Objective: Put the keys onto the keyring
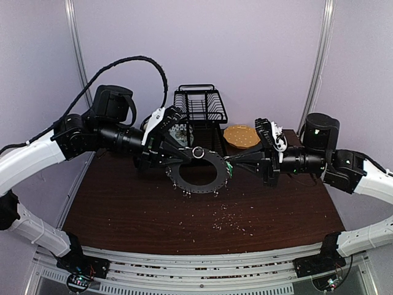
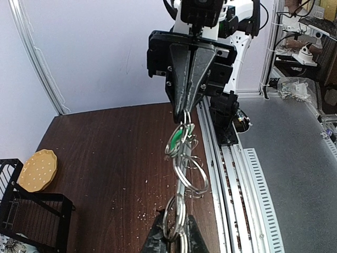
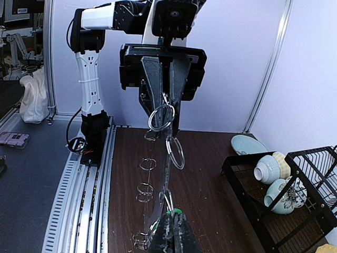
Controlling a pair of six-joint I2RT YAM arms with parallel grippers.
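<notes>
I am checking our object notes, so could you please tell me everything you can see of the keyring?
The keyring is a flat, rigid-looking dark grey ring with a wide central hole, its rim fringed with silvery wire loops. It is held roughly upright above the table, pinched at one rim by the left gripper and at the opposite rim by the right gripper, where a green key sits among the loops.

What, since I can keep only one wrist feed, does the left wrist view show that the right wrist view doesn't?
Only the left wrist view: the whole yellow disc on the table, and the right gripper seen head-on. Only the right wrist view: a pale bowl behind the black rack, and the left gripper head-on. Both: the keyring held edge-on between the two shut grippers, the rack, and the brown table.
</notes>
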